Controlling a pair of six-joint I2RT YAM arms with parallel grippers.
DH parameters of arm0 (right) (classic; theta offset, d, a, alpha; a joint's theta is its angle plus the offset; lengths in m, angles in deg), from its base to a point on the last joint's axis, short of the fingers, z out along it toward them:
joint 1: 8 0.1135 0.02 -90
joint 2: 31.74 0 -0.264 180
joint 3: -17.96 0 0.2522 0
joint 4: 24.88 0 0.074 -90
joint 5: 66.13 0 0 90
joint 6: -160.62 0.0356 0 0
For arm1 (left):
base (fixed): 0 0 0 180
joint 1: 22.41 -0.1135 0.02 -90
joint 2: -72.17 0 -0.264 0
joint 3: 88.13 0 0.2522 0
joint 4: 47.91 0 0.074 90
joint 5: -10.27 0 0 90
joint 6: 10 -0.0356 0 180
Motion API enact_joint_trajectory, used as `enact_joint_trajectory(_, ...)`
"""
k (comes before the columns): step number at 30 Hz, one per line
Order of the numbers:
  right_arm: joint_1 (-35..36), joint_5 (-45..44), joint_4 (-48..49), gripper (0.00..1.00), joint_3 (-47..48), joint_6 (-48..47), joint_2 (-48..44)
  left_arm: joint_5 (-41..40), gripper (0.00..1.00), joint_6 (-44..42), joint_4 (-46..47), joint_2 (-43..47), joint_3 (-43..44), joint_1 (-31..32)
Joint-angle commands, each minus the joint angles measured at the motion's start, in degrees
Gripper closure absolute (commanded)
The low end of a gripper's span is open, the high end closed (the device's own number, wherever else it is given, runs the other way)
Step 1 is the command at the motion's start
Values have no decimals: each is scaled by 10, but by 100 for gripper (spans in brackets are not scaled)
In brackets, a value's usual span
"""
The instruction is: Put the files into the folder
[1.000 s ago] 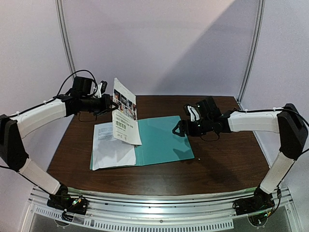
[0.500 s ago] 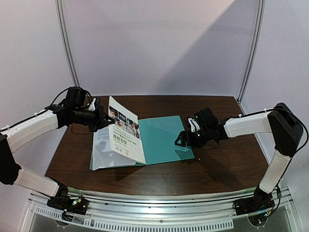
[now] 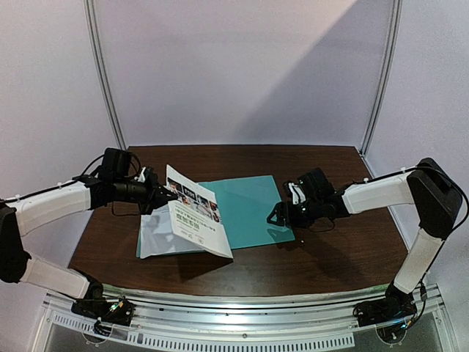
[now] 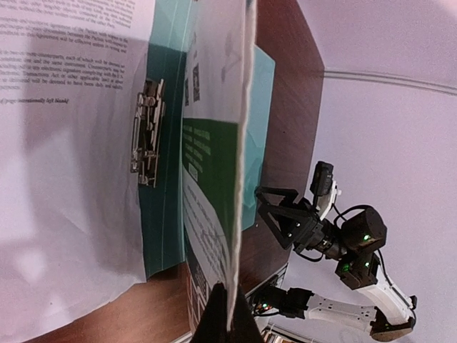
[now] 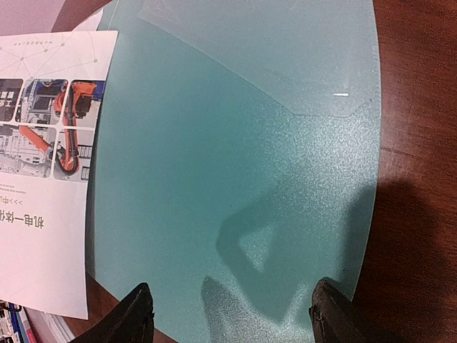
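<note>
The brown table (image 3: pixel 330 257) carries everything, with the two arms reaching in from either side.

The teal folder (image 3: pixel 249 209) lies open and flat near the middle of the table. Its right half is bare.

The plain white sheet (image 3: pixel 165 235) lies flat on the folder's left half, and its near edge is in line with the folder's.

The colour sheet (image 3: pixel 198 220), printed with photos and text, is held at a slant over the folder's spine. Its far left corner is raised, and its near edge comes down over the white sheet towards the front of the folder.

The left gripper (image 3: pixel 157 192) is clamped on the left edge of the colour sheet. In the left wrist view its dark fingertips (image 4: pixel 227 318) pinch the paper's thin edge, which runs straight up the picture.

The right gripper (image 3: pixel 277 215) sits low over the right edge of the folder's bare half with its jaws spread wide and nothing between them. In the right wrist view its two fingers (image 5: pixel 134 318) stand well apart above the teal card and cast a shadow on it. Whether they touch the card cannot be told.

The small metal clip (image 4: pixel 146 136) lies beside the spine at the edge of the white sheet. Whether it grips that sheet cannot be told.
</note>
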Motion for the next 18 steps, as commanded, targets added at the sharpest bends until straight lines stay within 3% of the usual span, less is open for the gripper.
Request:
enact_joint_trajectory(1,3,-4,-21,25,-21,4,-2,17,100,19,24,-29,18,-5)
enact_joint_trajectory(18,3,-2,-14,25,-28,-9,-2,-2,100,50,50,-91,49,21)
